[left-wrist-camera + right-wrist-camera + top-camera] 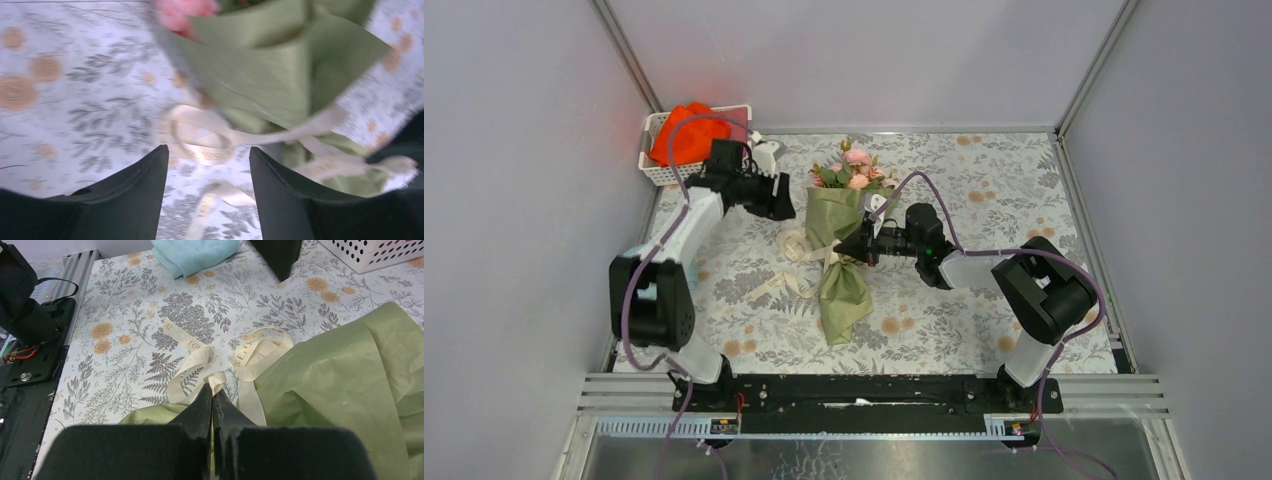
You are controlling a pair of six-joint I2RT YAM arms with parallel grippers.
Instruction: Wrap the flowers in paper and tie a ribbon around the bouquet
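Bouquet (837, 215) lies close to table's back edge; right end effector (212, 391) pinches ribbon (251, 357).

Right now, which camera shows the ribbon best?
The right wrist view: the ribbon lies close and sharp, lettering legible. The left wrist view blurs it; the top view shows a small pale tangle beside the bouquet.

Plain grey walls (514, 150) with aluminium corner posts (629, 55) enclose a floral-clothed table (1004, 190).

ribbon (194, 347): printed lettering, only frags legible, "LO…", "SE…"; rest unreadable.
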